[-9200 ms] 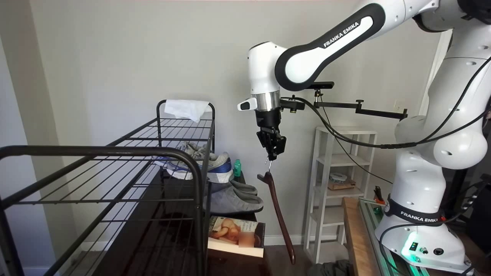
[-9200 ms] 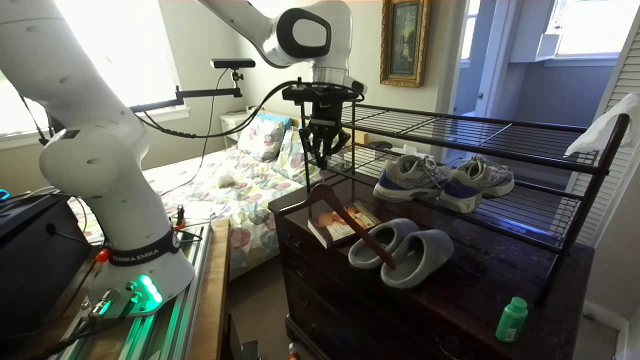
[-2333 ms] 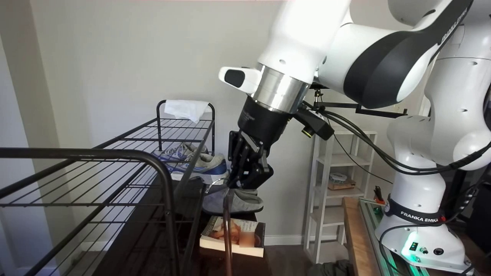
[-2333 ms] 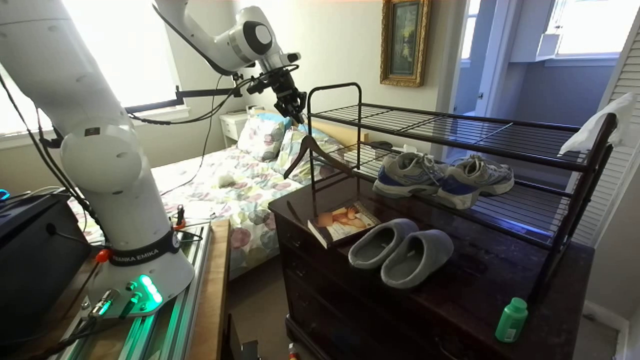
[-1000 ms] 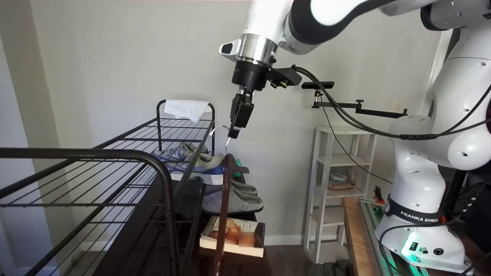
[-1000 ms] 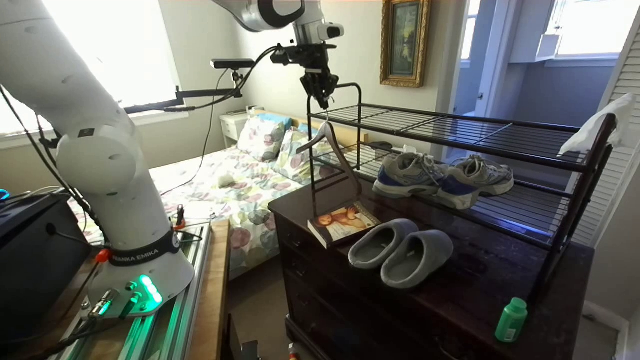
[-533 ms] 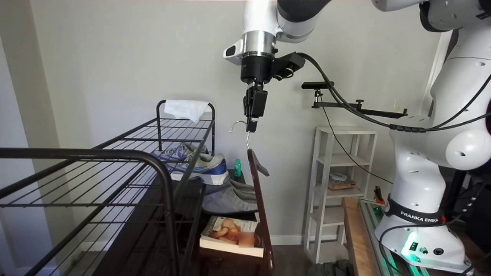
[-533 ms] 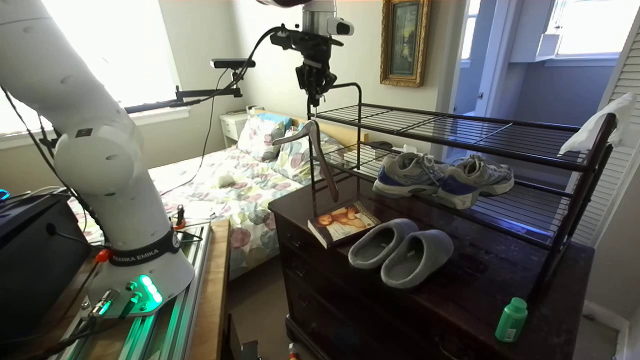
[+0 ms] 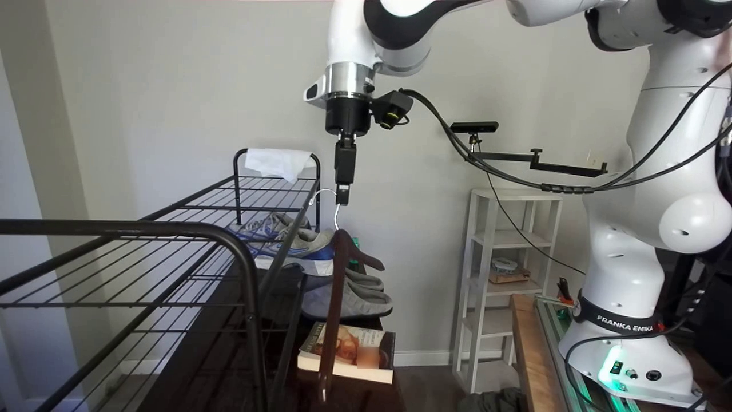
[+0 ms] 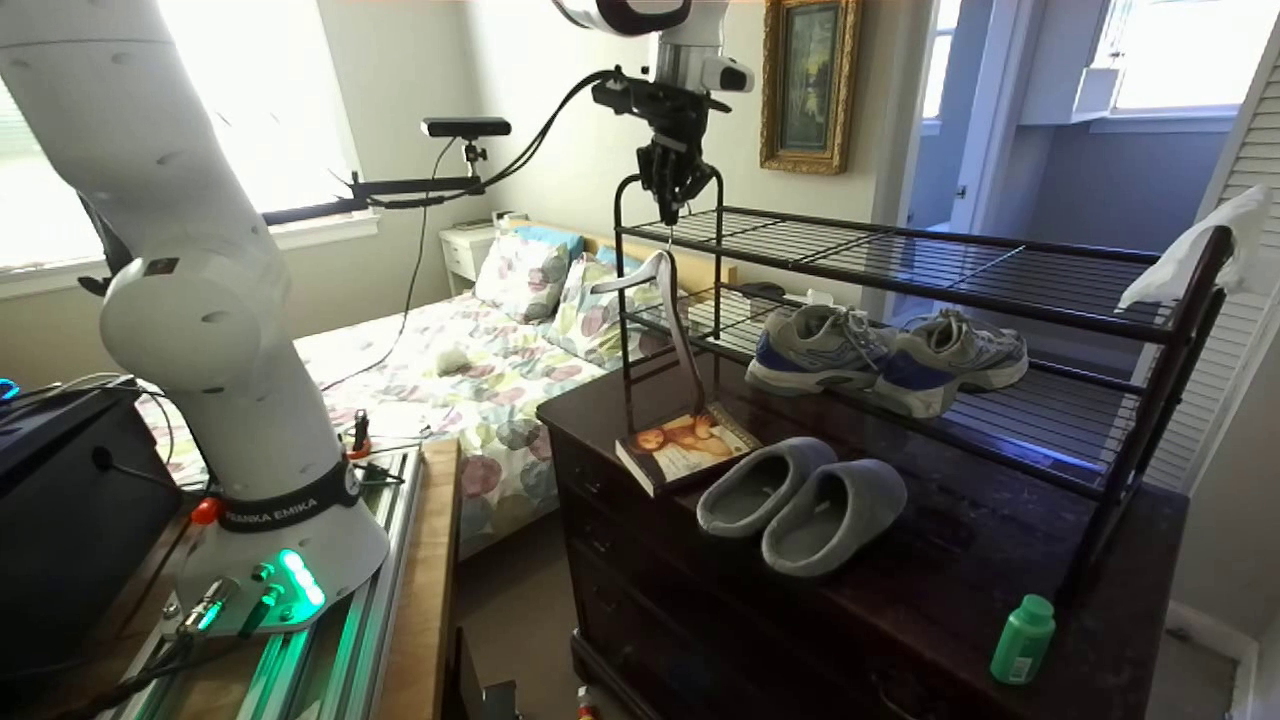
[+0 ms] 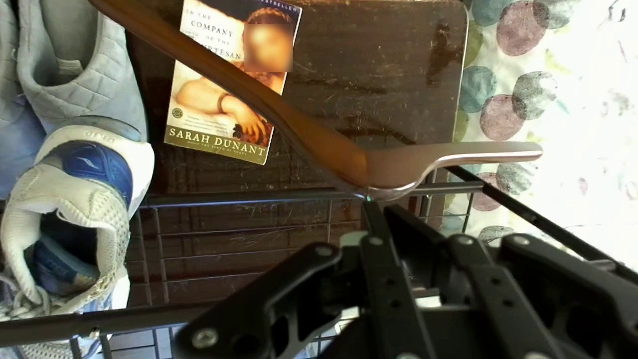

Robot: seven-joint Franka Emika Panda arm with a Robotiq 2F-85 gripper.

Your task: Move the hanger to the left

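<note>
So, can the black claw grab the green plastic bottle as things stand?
Probably not: the claw holds the slim brown wooden hanger by its silver wire hook, so the bottle must likely wait.

Brown hanger (image 11: 324, 147) at pincer (image 11: 381, 208), over paperback (image 11: 224, 107)

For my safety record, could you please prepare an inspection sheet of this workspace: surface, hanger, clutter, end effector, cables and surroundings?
Surface: dark dresser top, bearing a black wire rack.
Hanger: reddish-brown, hanging by its metal hook; contact with the rack cannot be told.
Clutter: book, grey slippers and green bottle on the dresser; sneakers on the rack's lower level; white cloth over its end.
End effector: pointing down, pinching the hook.
Cables: black, looping from the wrist toward the arm's base; snags: nothing seen.
Surroundings: bed, framed picture on the wall, pale shelf unit.
</note>
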